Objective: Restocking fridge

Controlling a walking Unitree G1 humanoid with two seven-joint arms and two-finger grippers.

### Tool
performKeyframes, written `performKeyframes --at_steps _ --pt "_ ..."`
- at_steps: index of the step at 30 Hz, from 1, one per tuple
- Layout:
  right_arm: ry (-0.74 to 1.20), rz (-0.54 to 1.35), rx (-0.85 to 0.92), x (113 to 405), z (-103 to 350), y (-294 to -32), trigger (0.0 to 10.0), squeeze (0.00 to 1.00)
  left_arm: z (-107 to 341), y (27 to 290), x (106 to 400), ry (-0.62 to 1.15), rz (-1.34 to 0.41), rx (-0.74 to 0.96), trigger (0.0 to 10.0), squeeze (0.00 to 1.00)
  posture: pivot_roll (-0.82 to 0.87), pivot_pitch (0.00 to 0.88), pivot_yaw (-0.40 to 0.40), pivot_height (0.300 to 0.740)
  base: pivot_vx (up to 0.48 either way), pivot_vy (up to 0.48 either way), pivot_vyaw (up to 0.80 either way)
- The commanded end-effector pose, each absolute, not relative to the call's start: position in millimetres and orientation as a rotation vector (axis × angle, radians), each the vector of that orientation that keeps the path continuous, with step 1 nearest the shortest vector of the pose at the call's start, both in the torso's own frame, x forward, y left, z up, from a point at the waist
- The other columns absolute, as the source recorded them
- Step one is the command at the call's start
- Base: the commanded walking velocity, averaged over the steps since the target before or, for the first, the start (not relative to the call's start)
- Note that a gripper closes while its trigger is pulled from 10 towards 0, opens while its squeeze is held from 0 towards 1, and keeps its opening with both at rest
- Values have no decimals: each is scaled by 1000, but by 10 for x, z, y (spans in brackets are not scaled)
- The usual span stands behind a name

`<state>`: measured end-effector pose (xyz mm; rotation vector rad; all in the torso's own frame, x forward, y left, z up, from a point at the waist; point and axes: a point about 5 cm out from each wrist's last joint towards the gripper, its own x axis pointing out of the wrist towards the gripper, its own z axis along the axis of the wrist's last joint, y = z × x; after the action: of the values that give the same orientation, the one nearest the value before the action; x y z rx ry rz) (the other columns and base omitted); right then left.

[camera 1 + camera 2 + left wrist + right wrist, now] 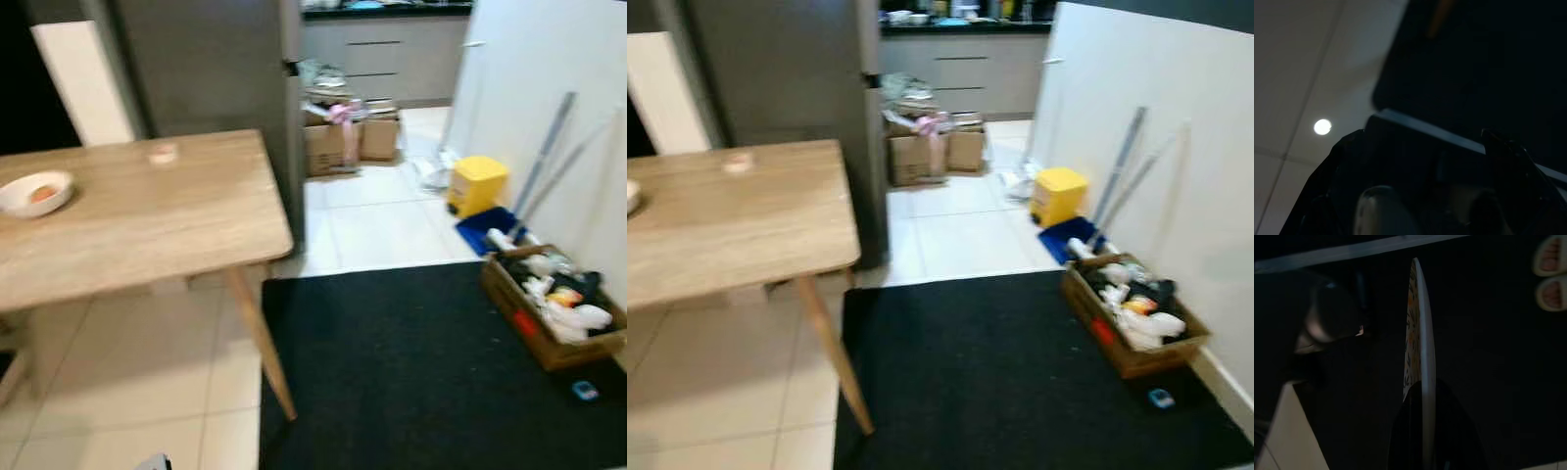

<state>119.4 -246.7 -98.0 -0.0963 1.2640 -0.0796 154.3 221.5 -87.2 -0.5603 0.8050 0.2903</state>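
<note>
- Head views, left half: I see a light wooden table (147,211) carrying a white bowl (35,192) at the far left edge of the frame and a small pale object (163,153) near its far side; both are blurred.
- Upper centre: the grey fridge (211,69), doors closed, stands just behind the table's far corner.
- Beyond it, cardboard boxes (343,137) sit on the pale tiled floor (382,220) before grey kitchen drawers (387,54).
- Lower centre: a black mat (411,372) covers the floor beside the table leg.
- Right edge: an open cardboard box of bottles and packets (554,304) rests on the mat against the white wall (549,88); a yellow bin (477,183) and a blue tray (487,227) lie further back.
- Right wrist view: the right gripper (1422,431) appears to hold a patterned plate (1418,333) seen edge-on; the frame is very dark.
- Left wrist view: the left gripper (1435,171) is a dark silhouette over tile and mat; I cannot tell how its fingers stand.
</note>
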Motion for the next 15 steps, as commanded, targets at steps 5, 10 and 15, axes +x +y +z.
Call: performKeyframes --at_steps 5,10,15 --pt "1270 -70 -96 1172 -999 -2423 10000 0 -924 2227 1401 837 313 -568 10000 0 -58 0 19 740 0 0 -756" --pt "1271 -64 -98 1167 -1003 -2413 10000 0 -931 2224 1384 842 312 -574 10000 0 -58 0 19 740 0 0 -756" --pt "1271 -60 -102 1166 -1002 -2416 10000 0 -930 2216 1390 840 306 -576 10000 0 -54 0 18 740 0 0 -756"
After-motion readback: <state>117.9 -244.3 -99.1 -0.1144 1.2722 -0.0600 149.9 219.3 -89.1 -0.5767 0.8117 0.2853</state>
